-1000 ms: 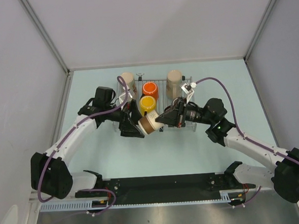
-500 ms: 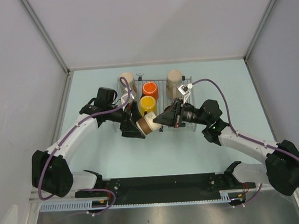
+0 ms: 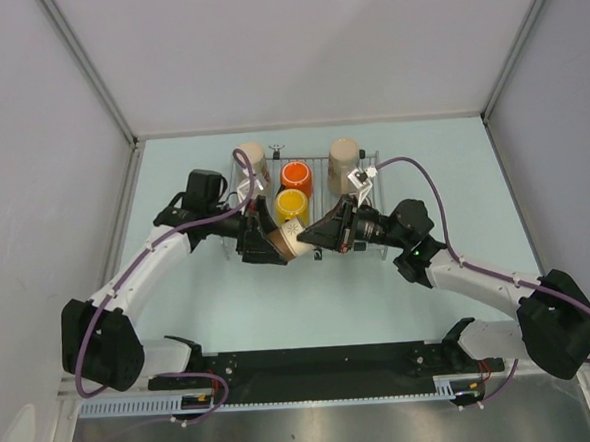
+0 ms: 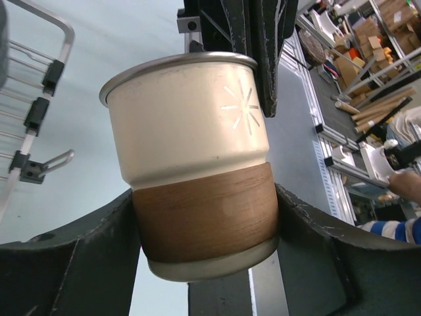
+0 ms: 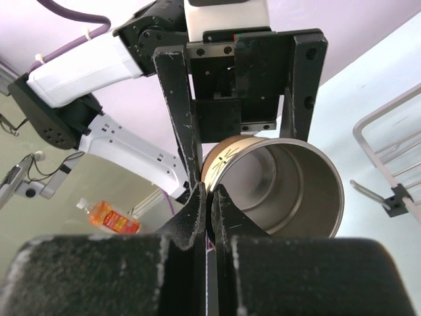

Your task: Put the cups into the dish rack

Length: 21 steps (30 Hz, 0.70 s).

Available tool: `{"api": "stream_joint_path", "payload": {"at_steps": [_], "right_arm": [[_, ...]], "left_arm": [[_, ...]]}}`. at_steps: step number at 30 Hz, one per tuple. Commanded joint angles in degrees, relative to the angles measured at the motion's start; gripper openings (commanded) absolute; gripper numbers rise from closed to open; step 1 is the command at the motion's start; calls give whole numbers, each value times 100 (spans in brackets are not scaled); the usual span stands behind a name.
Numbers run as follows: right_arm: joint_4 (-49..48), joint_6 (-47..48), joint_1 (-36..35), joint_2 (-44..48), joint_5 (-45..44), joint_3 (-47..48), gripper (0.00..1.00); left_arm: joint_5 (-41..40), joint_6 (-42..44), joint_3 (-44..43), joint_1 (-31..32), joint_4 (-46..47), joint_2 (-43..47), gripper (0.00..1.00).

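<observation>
1. Cream-and-brown cup (image 4: 197,151): cream upper wall with a scratched star mark, brown band below, steel rim and steel inside. It is off the table (image 3: 310,300), lying tilted between the two grippers with its mouth towards the right arm. From above it sits at the near left part of the dish rack (image 3: 321,184), just in front of the yellow cup (image 3: 292,204). Whether it touches the wires cannot be told from that view.
2. Left gripper (image 3: 268,245): fingers (image 4: 99,250) spread to the width of the cup and pressed against opposite sides of the brown band, near the base.
3. Right gripper (image 5: 209,201): jaws almost closed, with only the thin wall of the cup's rim pinched between them, one finger inside the mouth and one outside.
4. Dish rack: thin silver wires with a low raised edge, standing on the pale table towards the far side. Its edge shows at the left in the left wrist view and at the right in the right wrist view.
5. Orange-red cup (image 3: 295,175): in the rack, just behind the yellow cup.
6. Left beige cup (image 3: 252,163): at the rack's far left corner.
7. Right beige cup (image 3: 344,160): in the rack's far row, right of the orange-red cup.
</observation>
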<state>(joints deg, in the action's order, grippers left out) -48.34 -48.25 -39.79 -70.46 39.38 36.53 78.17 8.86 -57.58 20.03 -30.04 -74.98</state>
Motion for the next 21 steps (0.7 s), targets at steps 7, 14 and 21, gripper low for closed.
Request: {"api": "stream_joint_path", "payload": {"at_steps": [7,14,21], "right_arm": [[167,299,-222,-239,-237,-85,0],[0,211,-336,-723,-229,-24,0],[-123,123,-407,-1198,-115,64,3]], "left_arm": [[-91,-851,-139,-913,1422,511,20],[-232,-1071,-157,-940,1624,458,18],[-390,-1370,-183,-1185,2125,414,8]]}}
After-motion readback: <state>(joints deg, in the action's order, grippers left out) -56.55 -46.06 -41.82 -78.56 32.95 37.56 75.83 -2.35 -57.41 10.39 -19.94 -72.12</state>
